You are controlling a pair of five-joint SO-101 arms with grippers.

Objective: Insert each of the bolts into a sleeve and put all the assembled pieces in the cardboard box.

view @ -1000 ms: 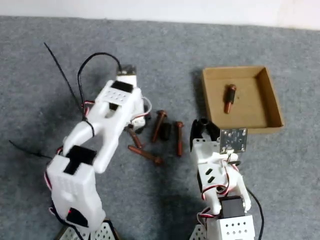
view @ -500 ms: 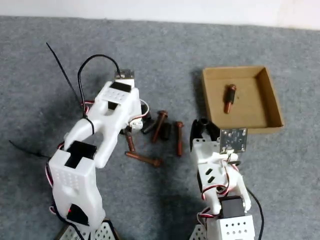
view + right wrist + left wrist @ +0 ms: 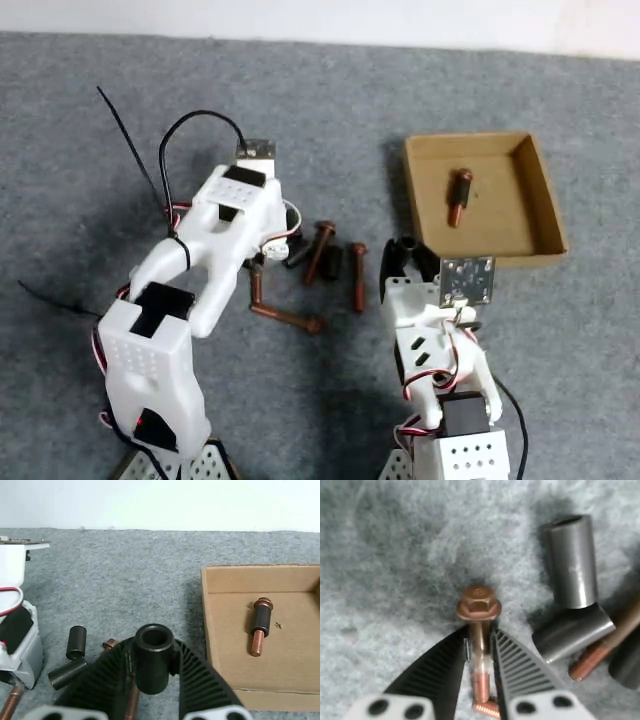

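Cardboard box (image 3: 500,218): far right on the bench, open top, low walls. Holds one assembled piece (image 3: 459,196), a bolt in a dark sleeve, lying on the box floor left of centre.

Right end effector (image 3: 152,650): just near of the box's left corner, clamped on a dark sleeve (image 3: 151,675) held upright with its bore open at the top.

Left end effector (image 3: 479,639): left of centre, narrow, pinching a copper bolt (image 3: 479,604) by the shank, with the flanged head clear of the fingertips.

Loose between the arms: three bolts (image 3: 318,250) (image 3: 358,275) (image 3: 288,318) and three dark sleeves (image 3: 571,562) (image 3: 572,632), two of the sleeves touching.

Bench (image 3: 400,90): covered in grey felt-like fabric. White wall (image 3: 400,18) along the far edge.
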